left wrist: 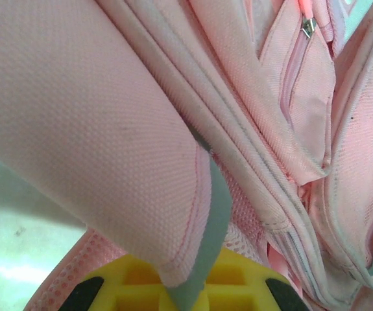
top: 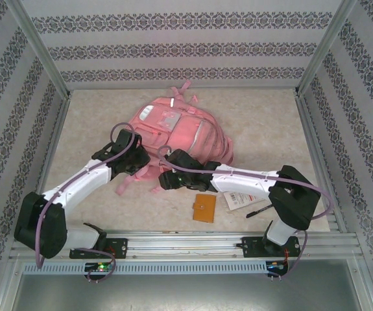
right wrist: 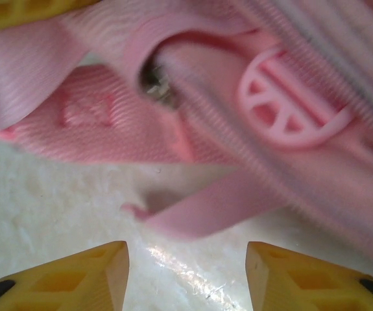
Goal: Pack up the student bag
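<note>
Student bag (top: pixel 186 131) — long axis near-to-far, top far

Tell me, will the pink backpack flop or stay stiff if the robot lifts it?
Probably floppy: the student bag lies slumped, and the flap pinched in the left gripper folds softly. Its loose straps would likely dangle and drag. The woven cloth probably isn't slippery.

A fold of the student bag (left wrist: pixel 95 129) covers the spot where my left gripper (left wrist: pixel 183 291) pinches it, and the picture's bottom edge cuts the fingers (left wrist: pixel 134 285) off. By my right gripper (right wrist: pixel 186 272), the bag's strap (right wrist: pixel 76 110) and round buckle (right wrist: pixel 293 103) are blurred. From above, both grippers hide the bag's near edge.
</note>
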Controlling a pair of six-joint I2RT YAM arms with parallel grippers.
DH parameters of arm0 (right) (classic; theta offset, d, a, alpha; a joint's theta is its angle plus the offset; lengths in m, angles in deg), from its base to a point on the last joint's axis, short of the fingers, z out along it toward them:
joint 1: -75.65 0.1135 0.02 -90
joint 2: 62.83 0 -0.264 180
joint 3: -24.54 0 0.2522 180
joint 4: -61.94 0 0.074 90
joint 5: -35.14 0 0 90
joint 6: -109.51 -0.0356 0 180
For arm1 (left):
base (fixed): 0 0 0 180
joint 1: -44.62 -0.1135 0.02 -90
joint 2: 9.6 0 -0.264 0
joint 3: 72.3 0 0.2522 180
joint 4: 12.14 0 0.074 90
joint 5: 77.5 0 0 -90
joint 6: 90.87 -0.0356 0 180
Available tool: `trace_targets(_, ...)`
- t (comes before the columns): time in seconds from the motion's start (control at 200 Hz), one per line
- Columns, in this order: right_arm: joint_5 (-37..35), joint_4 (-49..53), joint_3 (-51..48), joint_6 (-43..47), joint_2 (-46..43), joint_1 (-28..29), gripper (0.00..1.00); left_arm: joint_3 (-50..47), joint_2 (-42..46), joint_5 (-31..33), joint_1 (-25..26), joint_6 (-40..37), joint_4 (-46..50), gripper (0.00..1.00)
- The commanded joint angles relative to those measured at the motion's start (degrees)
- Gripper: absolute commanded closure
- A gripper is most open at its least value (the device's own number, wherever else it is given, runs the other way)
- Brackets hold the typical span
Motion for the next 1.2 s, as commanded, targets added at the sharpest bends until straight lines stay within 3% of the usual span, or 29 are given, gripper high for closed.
trace_targets(0.0, -3.21, -2.23, 2.18, -5.10, 1.32, -0.27, 0.50, -0.76, 3.13, -1.92, 1.38, 2.05, 0.86, 1.00)
trace_targets(0.28, -5.86, -5.98, 4.49, -10.35, 4.43, 1.48, 0.61, -1.95, 5.44, -3.93, 3.12, 3.91, 0.63, 1.00)
trace_targets(0.495, -11.92, -2.72, 9.14, -11.82, 7.13, 3.12, 0.56, -2.75, 7.00, -3.84, 4.77, 5.35, 1.01, 1.00)
trace_targets(0.565, -10.80, -4.53, 9.44, -11.34, 7.25, 3.22, 0.66, -3.31, 7.83, -3.29, 4.93, 5.76, 0.80, 1.00)
trace_targets(0.67, -12.31, -1.26, 10.84, -11.38, 7.22, 3.22, 0.93, -3.51, 8.50, -2.24, 4.94, 5.67, 1.61, 1.00)
trace_targets(0.784, -13.37, 5.46, 11.17, -11.57, 5.65, 3.46, 0.99, -3.41, 9.68, 1.12, 4.93, 4.02, 3.56, 1.00)
trace_targets(0.969, -5.56, 10.39, 4.40, -7.61, -2.31, 1.45, 1.00, -3.55, 10.70, 9.49, 4.34, -1.76, 6.80, 1.00)
trace_targets(1.199, 10.59, 17.22, -5.80, 1.24, -12.40, -8.42, 1.00, -6.72, 10.62, 12.07, -0.07, -8.88, 4.19, 1.00)
